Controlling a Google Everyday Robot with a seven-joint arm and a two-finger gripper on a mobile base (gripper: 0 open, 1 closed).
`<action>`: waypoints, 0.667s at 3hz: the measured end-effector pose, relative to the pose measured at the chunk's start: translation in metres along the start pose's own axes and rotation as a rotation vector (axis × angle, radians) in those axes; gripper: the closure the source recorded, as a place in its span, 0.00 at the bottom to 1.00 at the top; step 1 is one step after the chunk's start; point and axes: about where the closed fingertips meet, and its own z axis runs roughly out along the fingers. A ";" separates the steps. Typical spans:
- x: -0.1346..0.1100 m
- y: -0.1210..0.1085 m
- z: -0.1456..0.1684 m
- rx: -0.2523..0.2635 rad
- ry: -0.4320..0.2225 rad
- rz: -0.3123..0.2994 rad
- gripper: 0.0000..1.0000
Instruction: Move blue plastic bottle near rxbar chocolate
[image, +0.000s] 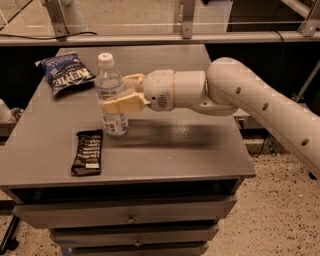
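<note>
The clear plastic bottle (109, 82) stands at the smooth gripper (114, 92), beside the flat dark bar (88, 151) near the table's (175, 155) front-left corner.

Arm (250, 100) stretched level; claw (116, 92) opens at blue plastic bottle (114, 120).

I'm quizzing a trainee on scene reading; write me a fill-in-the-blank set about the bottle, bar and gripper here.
The gripper, over the table, is opening at the blue plastic bottle, which stands ____.
The bottle's cap is ____.
The rxbar chocolate lies ____ on the table, apart from the bottle.
Missing: upright; white; flat.
</note>
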 end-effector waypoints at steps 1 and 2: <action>0.002 0.004 0.002 -0.025 -0.004 0.001 0.61; 0.002 0.004 0.002 -0.025 -0.004 0.001 0.38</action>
